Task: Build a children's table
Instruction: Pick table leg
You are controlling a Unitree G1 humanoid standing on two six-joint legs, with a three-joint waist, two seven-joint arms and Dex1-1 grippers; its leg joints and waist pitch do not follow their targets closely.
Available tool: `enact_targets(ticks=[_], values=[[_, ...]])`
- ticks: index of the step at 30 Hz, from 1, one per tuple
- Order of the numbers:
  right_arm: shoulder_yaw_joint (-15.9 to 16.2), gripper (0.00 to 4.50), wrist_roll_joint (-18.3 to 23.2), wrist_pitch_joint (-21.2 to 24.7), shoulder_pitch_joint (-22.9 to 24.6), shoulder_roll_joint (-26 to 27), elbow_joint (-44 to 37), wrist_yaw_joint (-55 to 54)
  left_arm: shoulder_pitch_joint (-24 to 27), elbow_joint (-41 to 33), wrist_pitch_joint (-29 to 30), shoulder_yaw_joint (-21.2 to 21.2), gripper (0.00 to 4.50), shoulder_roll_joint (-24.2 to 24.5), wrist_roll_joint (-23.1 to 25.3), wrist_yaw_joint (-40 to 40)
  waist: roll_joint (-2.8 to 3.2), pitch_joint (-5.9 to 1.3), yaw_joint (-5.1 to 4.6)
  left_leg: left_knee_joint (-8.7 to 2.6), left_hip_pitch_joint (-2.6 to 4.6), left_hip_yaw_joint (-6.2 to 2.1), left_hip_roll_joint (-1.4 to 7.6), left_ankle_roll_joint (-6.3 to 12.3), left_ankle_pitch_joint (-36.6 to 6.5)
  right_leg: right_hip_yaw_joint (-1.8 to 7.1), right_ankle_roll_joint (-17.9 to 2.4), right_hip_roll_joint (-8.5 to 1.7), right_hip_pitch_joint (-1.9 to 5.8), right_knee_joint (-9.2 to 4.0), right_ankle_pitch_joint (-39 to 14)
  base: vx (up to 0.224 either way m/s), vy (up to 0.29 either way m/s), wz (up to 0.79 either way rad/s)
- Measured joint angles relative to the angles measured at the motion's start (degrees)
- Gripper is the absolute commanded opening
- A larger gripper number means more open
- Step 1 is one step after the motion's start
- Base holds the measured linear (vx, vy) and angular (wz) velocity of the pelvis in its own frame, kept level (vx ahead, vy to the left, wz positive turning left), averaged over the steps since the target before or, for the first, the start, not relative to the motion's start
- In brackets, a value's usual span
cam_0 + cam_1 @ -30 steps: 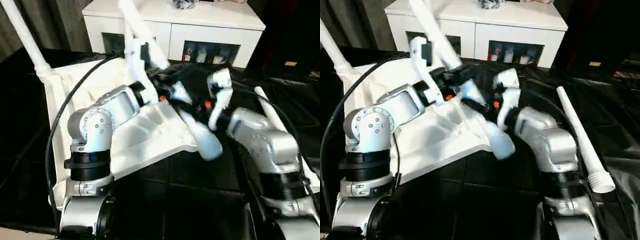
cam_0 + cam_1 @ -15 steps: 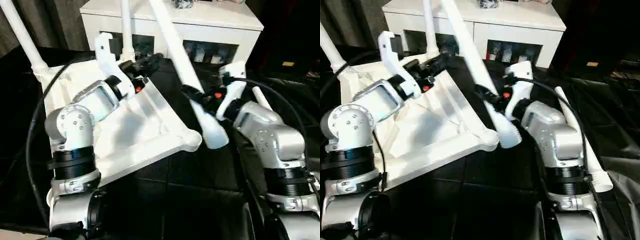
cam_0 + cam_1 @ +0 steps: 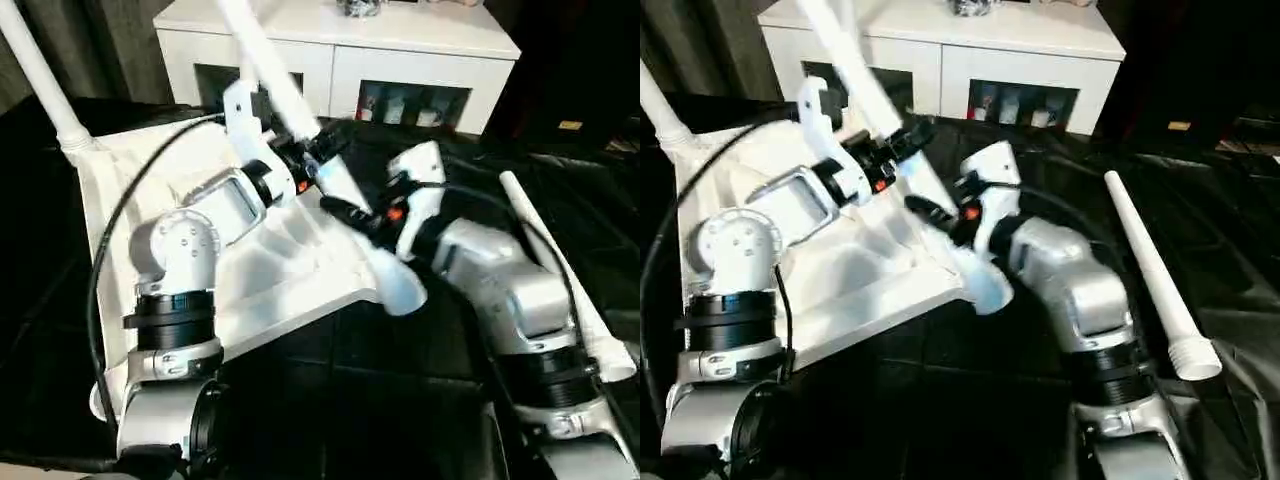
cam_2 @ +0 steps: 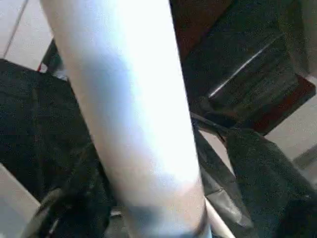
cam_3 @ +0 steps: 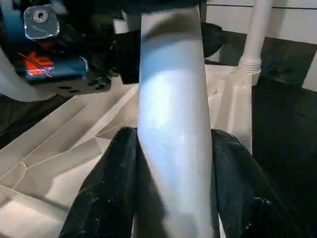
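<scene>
Far left corner of the tabletop: one leg already stands in its socket, rising out of frame. The tabletop lies underside up on the dark floor covering, ribs showing, tilted toward the robot.

Centre-left: the left gripper reaches over the tabletop's right edge and meets the upper part of a second leg, which slants from the cabinet's front down toward the tabletop's near right corner. In the left wrist view this leg crosses right against the camera; whether the left fingers grip it cannot be told.

Centre: the right gripper is clenched around the same leg lower down, black fingers pressed to either side of the tube. Beyond them in the right wrist view, a third leg stands seated in a corner socket. The held leg's thick end sits at or just over the near right corner; contact with the socket cannot be made out.

Right: a fourth leg lies loose on the floor covering, well apart from the tabletop, beside the right forearm.

Judgement: step in hand is seating the held leg at the near right corner. Next move likely calls for bringing the tube square to the socket, then pushing it home; the slant risks jamming on the rim.
</scene>
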Motion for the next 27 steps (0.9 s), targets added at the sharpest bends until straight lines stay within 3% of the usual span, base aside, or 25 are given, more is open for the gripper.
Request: enact_targets(ticks=[17, 22, 24, 27], values=[[0.64, 1.7, -1.21, -2.48, -0.49, 2.82, 1.15, -1.88, 0.77, -0.98, -0.54, 0.54, 2.08, 0.68, -0.41, 1.22, 0.16, 0.04, 0.0, 0.0, 0.0, -0.02, 0.0, -0.03, 0.01, 0.0, -0.01, 0.0, 0.01, 0.0, 0.01, 0.0, 0.0, 0.0], [0.96, 1.7, -1.9, -2.99, -1.42, 3.55, 1.93, -2.49, 0.29, -0.96, -0.66, 1.33, 1.85, 0.87, -1.3, 1.37, 0.19, 0.07, 0.0, -0.01, 0.01, -0.04, 0.0, -0.06, 0.03, -0.02, -0.01, 0.0, 0.01, 0.01, 0.03, 0.0, 0.0, 0.0], [0.87, 2.4, -1.62, -3.17, -1.49, 3.95, 2.4, -2.5, 0.28, -0.83, -0.64, 1.44, 1.82, 1.1, -1.77, 1.3, 0.19, 0.07, -0.01, 0.0, 0.0, -0.04, 0.0, -0.06, 0.03, -0.01, -0.01, 0.0, 0.01, 0.0, 0.03, 0.0, 0.0, 0.0], [-0.16, 2.51, 0.21, -2.93, -1.5, 4.22, 2.76, -1.95, 0.28, -0.67, -0.51, 1.41, 1.78, 1.89, -1.82, 0.99, 0.19, 0.07, 0.05, -0.01, 0.0, -0.04, 0.0, -0.06, 0.03, -0.02, -0.01, 0.0, 0.01, 0.01, 0.03, 0.0, 0.0, 0.0]])
